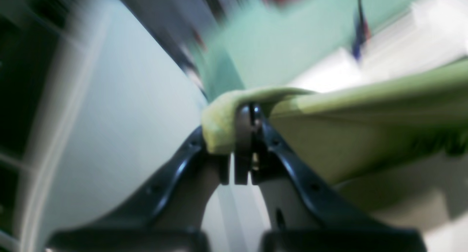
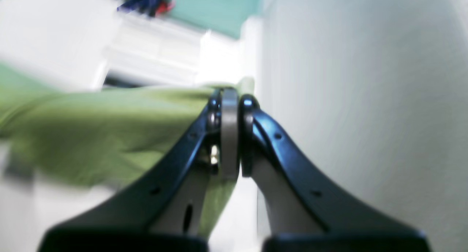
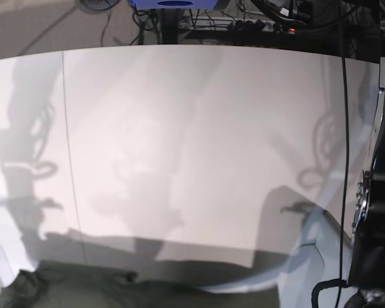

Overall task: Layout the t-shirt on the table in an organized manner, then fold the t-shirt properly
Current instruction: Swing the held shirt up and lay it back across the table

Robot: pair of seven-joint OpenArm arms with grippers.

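Above the worktop (image 3: 199,141), each tool, left (image 1: 245,111) and right (image 2: 230,98), is clamped shut on an edge of the shirt (image 2: 95,135) stretched between them, so a thin pinch could slip and drop it crumpled.

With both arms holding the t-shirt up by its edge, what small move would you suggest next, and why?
Probably carry it forward over the table and lower it. Both the left gripper and right gripper have their jaws shut on the t-shirt, stretched between them, while the base view shows it only at the near edge.
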